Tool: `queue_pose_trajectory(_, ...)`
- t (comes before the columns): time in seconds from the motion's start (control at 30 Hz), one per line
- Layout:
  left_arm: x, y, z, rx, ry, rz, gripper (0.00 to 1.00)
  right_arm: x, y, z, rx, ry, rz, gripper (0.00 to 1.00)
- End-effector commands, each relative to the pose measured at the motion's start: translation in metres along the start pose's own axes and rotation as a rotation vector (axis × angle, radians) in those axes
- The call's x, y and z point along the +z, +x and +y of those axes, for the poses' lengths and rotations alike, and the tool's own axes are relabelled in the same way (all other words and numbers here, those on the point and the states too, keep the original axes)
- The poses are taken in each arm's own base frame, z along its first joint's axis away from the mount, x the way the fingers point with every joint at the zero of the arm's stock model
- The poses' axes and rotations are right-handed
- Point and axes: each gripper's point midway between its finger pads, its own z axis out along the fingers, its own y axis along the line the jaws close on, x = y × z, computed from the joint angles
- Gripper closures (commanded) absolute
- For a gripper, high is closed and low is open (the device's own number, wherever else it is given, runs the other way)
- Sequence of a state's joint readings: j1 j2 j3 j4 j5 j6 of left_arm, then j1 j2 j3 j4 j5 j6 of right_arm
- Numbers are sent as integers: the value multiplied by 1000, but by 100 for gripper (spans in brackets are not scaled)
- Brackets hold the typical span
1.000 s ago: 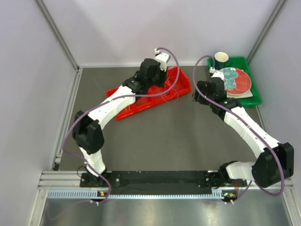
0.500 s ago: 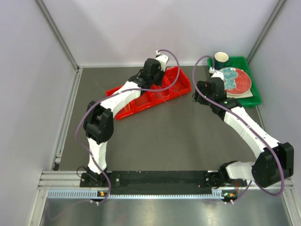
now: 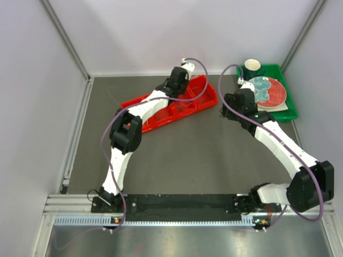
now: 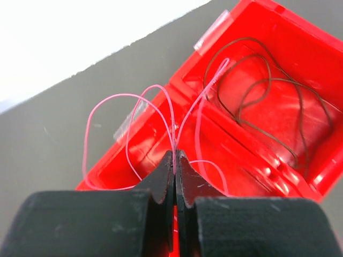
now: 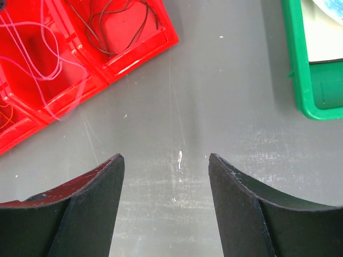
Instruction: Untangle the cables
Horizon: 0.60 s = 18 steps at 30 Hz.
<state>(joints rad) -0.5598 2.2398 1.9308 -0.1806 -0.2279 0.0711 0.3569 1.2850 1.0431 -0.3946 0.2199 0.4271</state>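
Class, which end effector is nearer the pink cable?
Left. The left end effector grips the pink cable; the right end effector hangs open over the table, apart from it.

You see a glossy red plastic tray (image 4: 289, 32), a smooth thin pink cable (image 4: 173, 140), matt black fingers (image 5: 80, 214), and a matt grey, faintly scratched tabletop (image 5: 214, 96).

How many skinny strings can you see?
3. A thin pink cable is pinched in the left gripper over the red plastic tray; a thin dark cable lies in its end compartment; a bit of orange cable shows farther along. More may be hidden.
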Motion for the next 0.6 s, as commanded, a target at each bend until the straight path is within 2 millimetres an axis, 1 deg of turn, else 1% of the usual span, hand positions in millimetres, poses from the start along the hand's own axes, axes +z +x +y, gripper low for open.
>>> queue_pose_trajectory(0.0, 12, -25, 6, 27, -39, -81, 100, -7, -21, -2, 0, 16, -52, 36)
queue_pose_trajectory(0.03, 15, -22, 4, 29, -35, -72, 100, -7, -21, -2, -1, 14, -52, 36)
queue_pose_trajectory(0.07, 20, -12, 2, 35, -30, -53, 100, -7, -21, -2, 0, 13, -54, 36)
queue_pose_trajectory(0.1, 22, -9, 0, 28, -25, -46, 100, -7, -21, -1, 0, 9, -52, 36)
queue_pose_trajectory(0.23, 33, 20, -9, 5, 14, 5, 100, -5, -22, 0, 0, 10, -50, 36)
queue_pose_trajectory(0.3, 34, 25, -13, -26, 33, 7, 100, -6, -23, 0, 1, 6, -54, 36)
queue_pose_trajectory(0.33, 35, 33, -12, -36, 41, 23, 100, -6, -23, 0, 1, 7, -52, 36)
queue_pose_trajectory(0.4, 37, 43, -16, -64, 66, 44, 100, -5, -23, 0, 1, 7, -52, 36)
queue_pose_trajectory(0.43, 38, 52, -18, -66, 72, 61, 100, -5, -23, 0, 1, 7, -52, 36)
queue_pose_trajectory(0.53, 39, 66, -21, -63, 85, 83, 100, -5, -23, 1, 4, 3, -50, 36)
queue_pose_trajectory(0.57, 39, 68, -23, -89, 89, 89, 100, -6, -23, 2, 4, 1, -51, 36)
